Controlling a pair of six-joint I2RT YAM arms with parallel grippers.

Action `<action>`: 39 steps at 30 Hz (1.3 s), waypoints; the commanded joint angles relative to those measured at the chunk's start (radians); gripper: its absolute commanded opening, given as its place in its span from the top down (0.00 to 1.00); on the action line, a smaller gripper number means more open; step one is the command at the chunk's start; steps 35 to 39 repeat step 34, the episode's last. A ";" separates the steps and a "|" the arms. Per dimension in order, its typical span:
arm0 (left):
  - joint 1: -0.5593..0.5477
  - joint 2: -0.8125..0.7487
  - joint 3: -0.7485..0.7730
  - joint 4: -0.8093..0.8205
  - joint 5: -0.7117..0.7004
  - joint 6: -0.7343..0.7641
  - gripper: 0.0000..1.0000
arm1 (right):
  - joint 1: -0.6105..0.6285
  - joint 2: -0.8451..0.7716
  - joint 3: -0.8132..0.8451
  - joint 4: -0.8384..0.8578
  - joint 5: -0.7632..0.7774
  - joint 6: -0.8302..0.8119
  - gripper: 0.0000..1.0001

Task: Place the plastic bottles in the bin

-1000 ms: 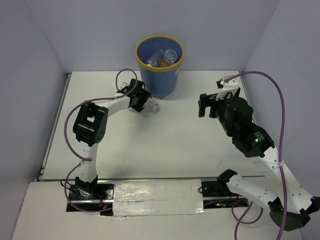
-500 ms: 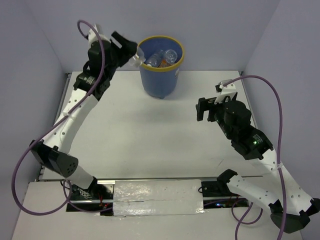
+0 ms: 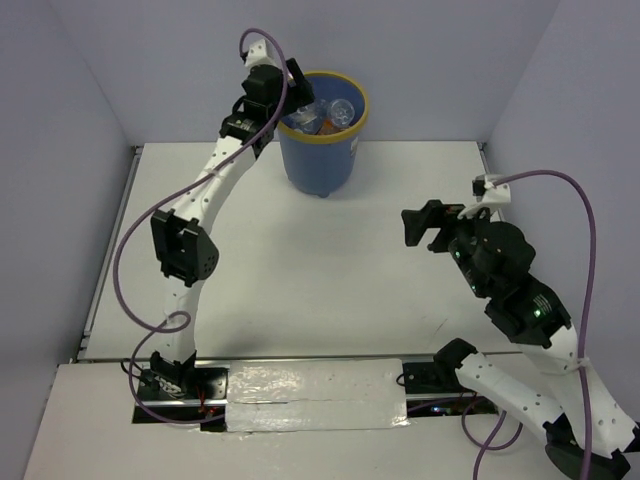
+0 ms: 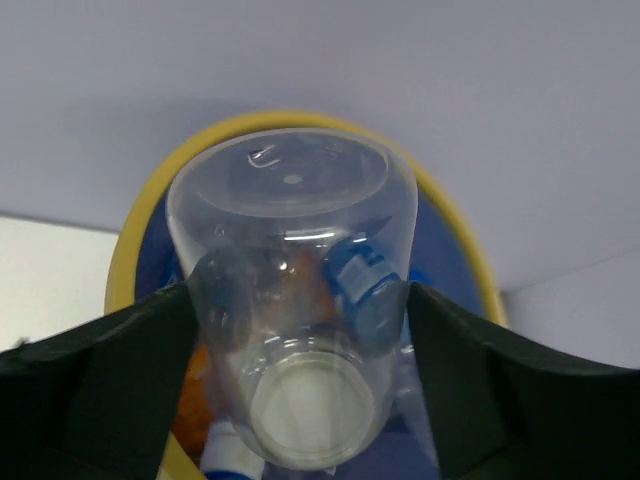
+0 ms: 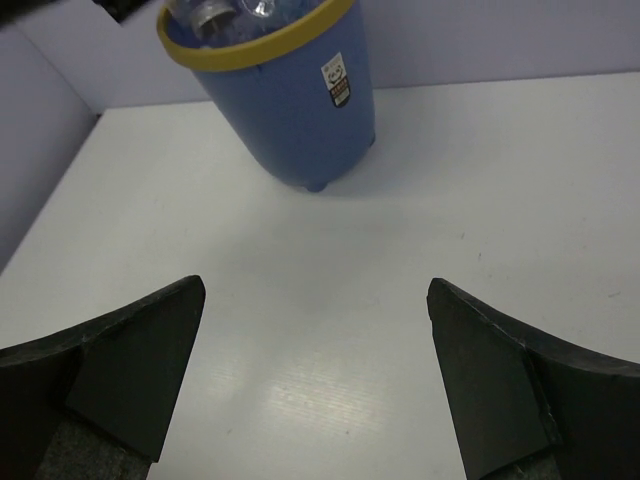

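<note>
Clear plastic bottle (image 4: 290, 300) being released by left fingers (image 4: 100, 385) above bin (image 4: 120, 285).

Top camera: high behind me, looks down on whole table (image 3: 300, 290). My right wrist: faces bin (image 5: 300, 110) from afar. My left wrist: close above same bin.

The clear bottle (image 4: 290, 300) blocks most of the bin (image 4: 140, 255) interior behind it.

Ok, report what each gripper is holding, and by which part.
The left gripper is letting go of a clear plastic bottle it held by the sides of its body, base pointing away from the wrist, at the bin. The right gripper is open and holds nothing.
</note>
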 commanded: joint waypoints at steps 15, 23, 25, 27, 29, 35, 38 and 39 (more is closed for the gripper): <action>0.007 -0.398 -0.193 -0.136 0.158 0.057 0.01 | 0.009 0.011 0.001 -0.109 0.188 0.064 0.00; 0.009 -0.822 -0.566 -0.200 0.097 0.086 0.01 | 0.010 0.067 0.024 -0.132 0.240 0.079 0.00; 0.009 -0.934 -0.666 -0.214 0.066 0.098 0.01 | 0.009 0.082 0.027 -0.125 0.251 0.078 0.00; 0.009 -0.997 -0.744 -0.235 0.038 0.103 0.01 | 0.007 0.091 0.029 -0.119 0.260 0.073 0.00; 0.007 -1.086 -0.819 -0.264 0.005 0.098 0.01 | 0.009 0.103 0.029 -0.117 0.270 0.075 0.00; 0.009 -1.260 -0.942 -0.323 -0.064 0.078 0.01 | 0.009 0.126 0.012 -0.115 0.281 0.093 0.00; 0.009 -1.260 -0.942 -0.323 -0.064 0.078 0.01 | 0.009 0.126 0.012 -0.115 0.281 0.093 0.00; 0.009 -1.260 -0.942 -0.323 -0.064 0.078 0.01 | 0.009 0.126 0.012 -0.115 0.281 0.093 0.00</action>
